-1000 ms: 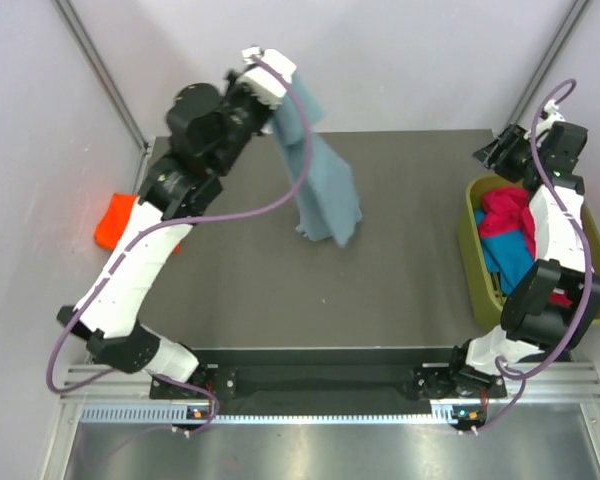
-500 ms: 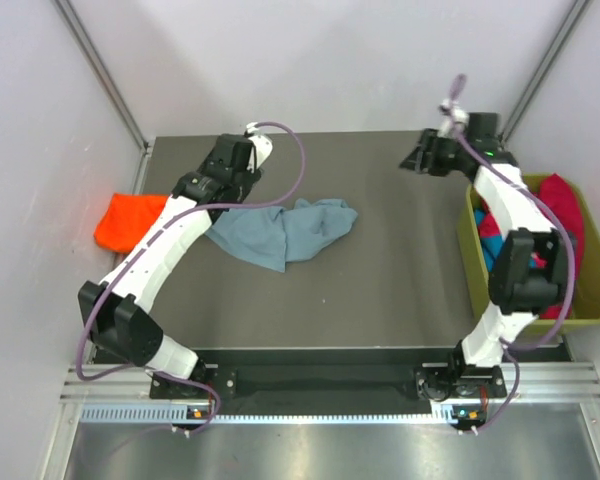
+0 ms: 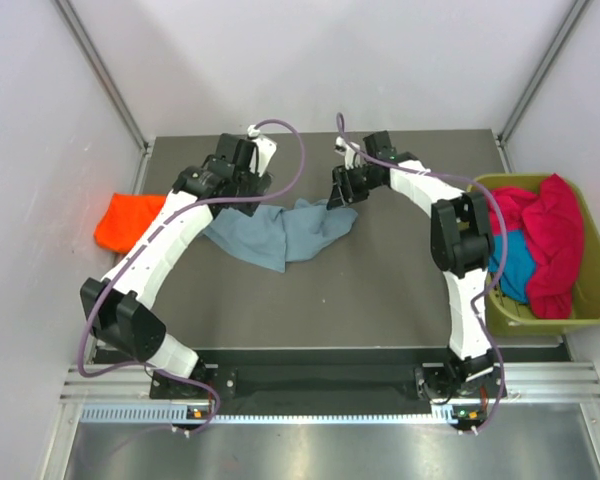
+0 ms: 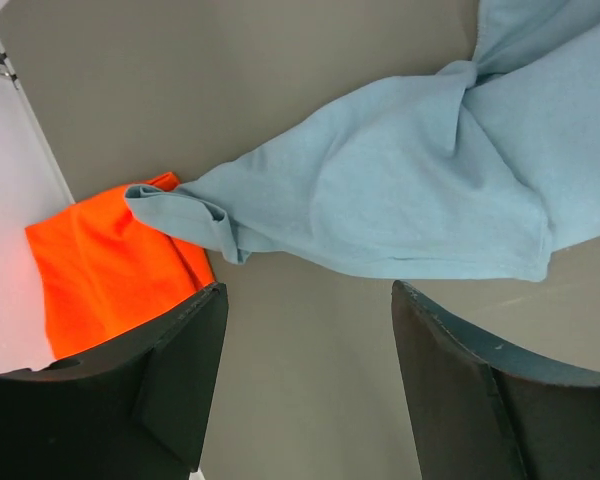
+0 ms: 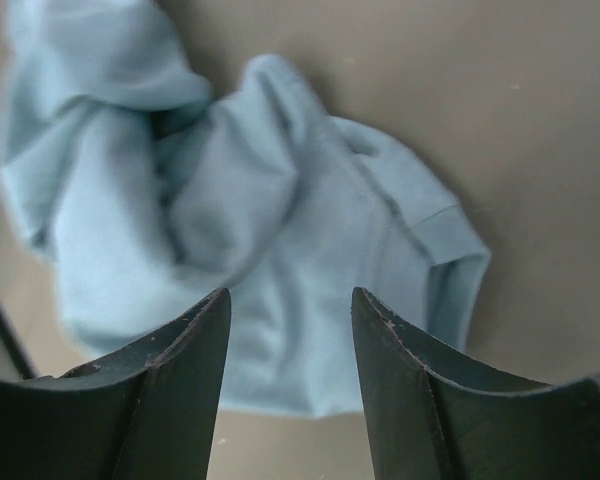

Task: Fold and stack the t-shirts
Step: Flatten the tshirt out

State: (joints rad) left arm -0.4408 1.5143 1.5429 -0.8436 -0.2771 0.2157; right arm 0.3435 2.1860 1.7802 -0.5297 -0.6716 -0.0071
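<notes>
Left gripper (image 4: 305, 290) and right gripper (image 5: 290, 295), both apart, empty, by crumpled grey-blue t-shirt (image 5: 250, 250), sleeves lost in folds.

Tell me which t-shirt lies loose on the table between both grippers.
The grey-blue t-shirt, crumpled on the table. The orange-red t-shirt lies at its left edge; the crimson-pink t-shirt and teal t-shirt are in the olive-green bin.

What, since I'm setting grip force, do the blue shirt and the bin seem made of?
Blue shirt: soft matte knit cloth, perhaps cotton jersey; it bunches into loose folds and shows a stitched hem. Bin: apparently rigid olive plastic, going by its smooth, evenly coloured wall and rounded rim, though the view is too distant to be sure.
</notes>
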